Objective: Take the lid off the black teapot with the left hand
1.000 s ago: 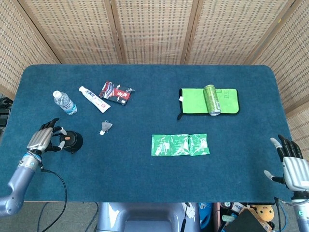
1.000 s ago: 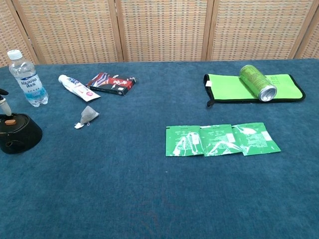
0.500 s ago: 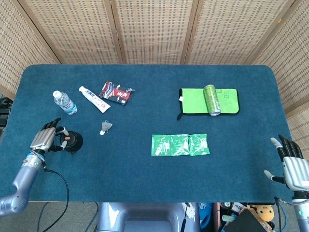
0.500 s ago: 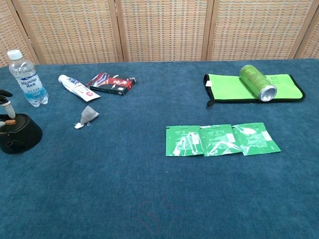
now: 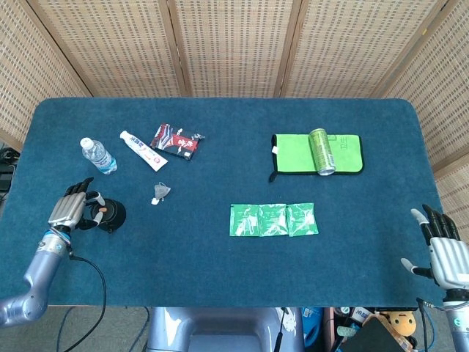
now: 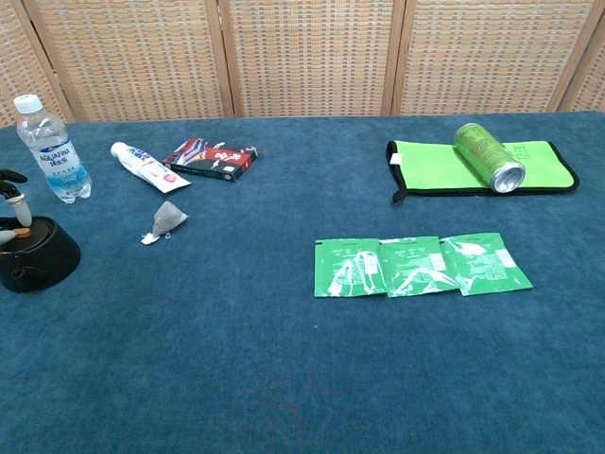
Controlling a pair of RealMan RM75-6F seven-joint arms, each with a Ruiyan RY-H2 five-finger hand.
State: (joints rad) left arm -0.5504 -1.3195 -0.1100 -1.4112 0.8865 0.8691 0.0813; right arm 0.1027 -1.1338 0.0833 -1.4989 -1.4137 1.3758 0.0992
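Observation:
The black teapot (image 5: pixel 111 215) sits near the table's left front edge; it also shows at the far left of the chest view (image 6: pixel 38 261). Its lid (image 5: pixel 105 210) with a small orange knob (image 6: pixel 20 230) rests on the pot. My left hand (image 5: pixel 72 207) is at the pot's left side. A finger and the thumb (image 6: pixel 17 210) close on the knob from either side while the other fingers stay spread. My right hand (image 5: pixel 445 251) hangs past the table's front right corner, holding nothing, with its fingers apart.
A water bottle (image 5: pixel 97 155), a toothpaste tube (image 5: pixel 143 149), a dark packet (image 5: pixel 176 141) and a tea bag (image 5: pixel 160 192) lie behind and right of the pot. Green sachets (image 5: pixel 273 219) lie mid-table. A green can (image 5: pixel 321 151) rests on a green cloth (image 5: pixel 348 152).
The left hand's finger and thumb have come down onto the knob, which stood free a second ago. The teapot, lid and right hand have not moved.

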